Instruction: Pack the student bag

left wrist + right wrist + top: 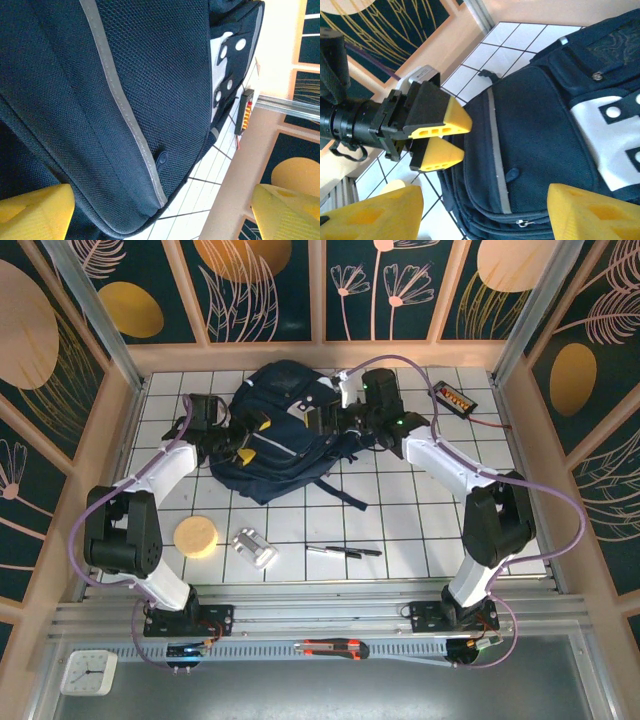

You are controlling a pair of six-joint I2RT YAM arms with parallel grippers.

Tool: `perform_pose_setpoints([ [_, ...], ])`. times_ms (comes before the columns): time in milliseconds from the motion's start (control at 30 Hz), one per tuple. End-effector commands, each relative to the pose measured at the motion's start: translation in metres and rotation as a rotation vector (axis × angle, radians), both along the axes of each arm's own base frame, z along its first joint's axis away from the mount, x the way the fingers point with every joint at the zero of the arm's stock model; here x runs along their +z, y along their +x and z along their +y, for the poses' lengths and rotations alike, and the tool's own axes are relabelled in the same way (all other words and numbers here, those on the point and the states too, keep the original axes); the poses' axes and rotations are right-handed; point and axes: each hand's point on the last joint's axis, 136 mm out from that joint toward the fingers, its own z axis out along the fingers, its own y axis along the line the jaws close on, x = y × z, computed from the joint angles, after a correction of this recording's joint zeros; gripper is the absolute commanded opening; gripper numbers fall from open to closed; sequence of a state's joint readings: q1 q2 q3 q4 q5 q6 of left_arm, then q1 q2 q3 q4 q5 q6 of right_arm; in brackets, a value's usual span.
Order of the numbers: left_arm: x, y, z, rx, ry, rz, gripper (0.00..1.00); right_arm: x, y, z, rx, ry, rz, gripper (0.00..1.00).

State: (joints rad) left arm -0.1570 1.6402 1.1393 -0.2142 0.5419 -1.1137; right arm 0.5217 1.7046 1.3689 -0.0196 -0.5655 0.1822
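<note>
Seen from above, the white-tiled counter [420, 510] is laid out whole. On the near left is a round yellow disc [196, 537], and just right of it a small silvery object [253, 547]. A dark pen [345, 551] lies near the middle, and a black device with orange markings [453, 398] sits at the far right.

The wrist cameras add close detail. The left one picks out the mesh weave of the student bag [285, 440], its pale stripe and a small zip pull. The right one shows the front pocket and the grey-white patch with its white-dotted dark tabs.

The left end effector [254, 440] is at the bag's left edge. In its own view the yellow fingers stand wide apart at the bottom corners, with the bag's lower edge lying between them. From the right wrist camera their tips sit right against the fabric, with a gap between them. I cannot tell whether they press on it.

The bag lies flat at the far middle of the counter. Its long axis seems to run from near left to far right, with the patched end towards the far right. A strap trails out towards the near right.

The right end effector [485, 215] comes in from the bag's right side. Its fingers are spread, with the front pocket lying between them, and nothing is clamped.
</note>
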Motion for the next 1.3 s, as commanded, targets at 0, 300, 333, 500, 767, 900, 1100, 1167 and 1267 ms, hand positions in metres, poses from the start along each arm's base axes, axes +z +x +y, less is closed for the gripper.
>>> perform_pose_setpoints([
  [0,0.001,0.006,0.001,-0.010,0.002,-0.011,0.90,0.007,0.005,-0.001,-0.015,0.001,-0.011,0.67],
  [300,-0.004,-0.008,0.006,0.028,-0.006,-0.009,0.91,-0.008,-0.001,-0.006,0.002,-0.012,0.004,0.67],
  [333,-0.005,-0.010,0.006,0.027,-0.004,-0.007,0.91,-0.010,-0.001,-0.005,0.005,-0.012,0.004,0.67],
  [500,-0.006,-0.019,0.008,0.035,-0.008,-0.008,0.92,-0.010,0.003,-0.004,-0.003,-0.010,0.021,0.67],
  [767,-0.020,-0.022,0.010,0.071,-0.032,-0.003,0.92,-0.015,-0.004,-0.005,0.016,-0.019,0.027,0.67],
  [900,-0.023,-0.010,0.008,0.075,-0.037,-0.008,0.92,-0.018,-0.004,-0.005,0.012,-0.019,0.040,0.65],
  [1100,-0.015,0.018,0.004,0.067,-0.037,-0.039,0.89,-0.017,-0.005,-0.004,0.015,-0.010,0.047,0.61],
  [1167,-0.015,0.023,0.004,0.071,-0.036,-0.042,0.88,-0.019,-0.004,-0.004,0.015,-0.014,0.047,0.60],
  [1267,-0.012,0.028,0.002,0.076,-0.049,-0.053,0.84,-0.019,-0.002,-0.002,0.016,-0.018,0.049,0.59],
])
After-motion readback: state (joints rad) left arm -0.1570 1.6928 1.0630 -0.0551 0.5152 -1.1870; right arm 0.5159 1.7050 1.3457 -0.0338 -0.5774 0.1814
